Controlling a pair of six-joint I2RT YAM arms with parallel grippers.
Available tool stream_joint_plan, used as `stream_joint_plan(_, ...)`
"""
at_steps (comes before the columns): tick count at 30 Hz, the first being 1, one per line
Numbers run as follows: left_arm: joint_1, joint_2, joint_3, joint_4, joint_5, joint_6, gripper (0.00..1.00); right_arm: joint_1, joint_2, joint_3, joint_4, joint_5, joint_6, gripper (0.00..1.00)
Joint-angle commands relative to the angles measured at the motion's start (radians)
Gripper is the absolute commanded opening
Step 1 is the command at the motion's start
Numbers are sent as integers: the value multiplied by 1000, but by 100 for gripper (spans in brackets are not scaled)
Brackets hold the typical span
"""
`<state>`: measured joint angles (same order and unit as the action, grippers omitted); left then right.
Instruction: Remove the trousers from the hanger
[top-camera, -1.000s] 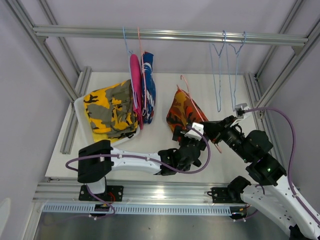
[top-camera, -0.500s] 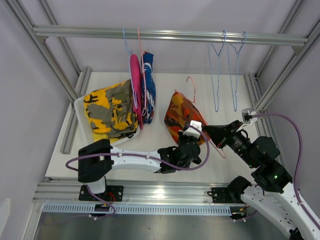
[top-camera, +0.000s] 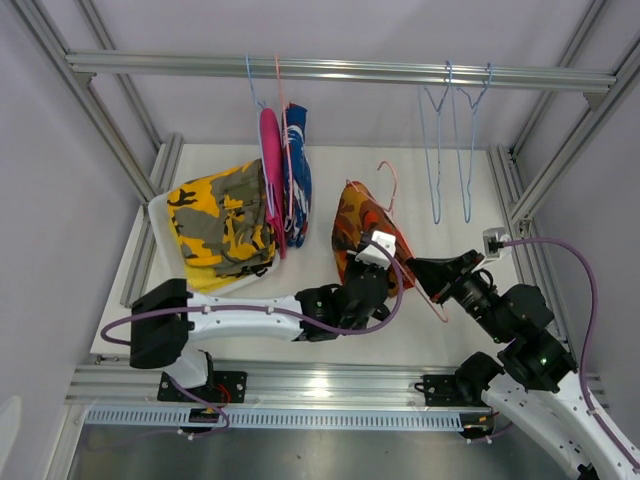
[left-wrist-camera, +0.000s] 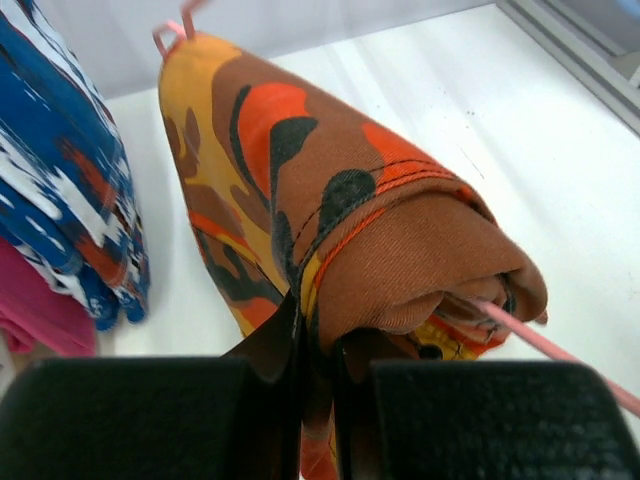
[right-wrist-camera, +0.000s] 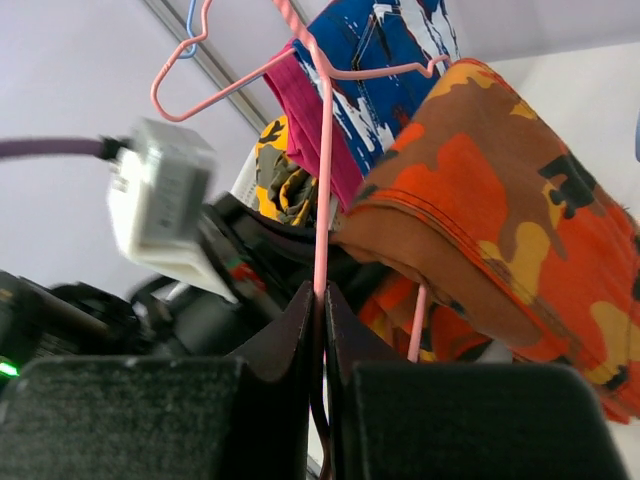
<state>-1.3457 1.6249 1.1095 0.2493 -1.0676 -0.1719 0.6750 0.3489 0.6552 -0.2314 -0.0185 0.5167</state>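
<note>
The orange camouflage trousers (top-camera: 354, 228) hang folded over a pink wire hanger (top-camera: 388, 181) held low above the table. My left gripper (top-camera: 362, 268) is shut on a fold of cloth at the trousers' lower edge (left-wrist-camera: 400, 240); its fingertips (left-wrist-camera: 320, 340) pinch the fabric. To the right of the trousers, my right gripper (top-camera: 418, 270) is shut on the hanger's thin pink wire (right-wrist-camera: 322, 180), which runs up out of the closed tips (right-wrist-camera: 322, 300). The trousers (right-wrist-camera: 500, 200) drape to the left of that wire. The hanger's bar (left-wrist-camera: 545, 348) pokes out of the fold.
Magenta pink trousers (top-camera: 270, 165) and blue-and-white trousers (top-camera: 298, 165) hang on hangers from the top rail (top-camera: 340, 70). Yellow-and-dark camouflage trousers (top-camera: 222, 218) lie in a white tray (top-camera: 160, 215) at the left. Two bare blue hangers (top-camera: 450, 150) hang at the right.
My left gripper went from open to shut on the orange trousers' cloth and slid up-left. The right gripper drew the hanger slightly right, and the hanger's hook swung right.
</note>
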Motion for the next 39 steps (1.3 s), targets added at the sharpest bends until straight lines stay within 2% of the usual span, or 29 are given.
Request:
stream_joint_plan(1,10,-140,53,36,30,67,1,6,-19,-14,95,19,16,0)
stream_joint_plan(9,6,-272,127,-50,98,127,1,6,15,-89,194,19,46,0)
stream_joint_plan(15,-6,-421,150,-175,142,115,1,6,39,-127,211,64,31,0)
stream_joint_plan(20,-10,-520,230,-336,181,100,1,6,51,-154,221,80,17,0)
stream_joint_plan(24,-12,-632,272,-386,216,83,1,6,59,-180,219,81,17,0)
stream_joint_plan(29,-15,-718,269,-349,264,147,1,6,73,-200,219,77,9,0)
stream_joint_plan(32,-15,-750,325,-372,282,147,1,6,84,-207,221,81,0,0)
stream_joint_plan(35,-15,-790,340,-325,272,169,1,6,87,-213,221,86,-9,0)
stream_joint_plan(39,-15,-807,395,-271,277,262,1,6,94,-223,219,89,-12,0)
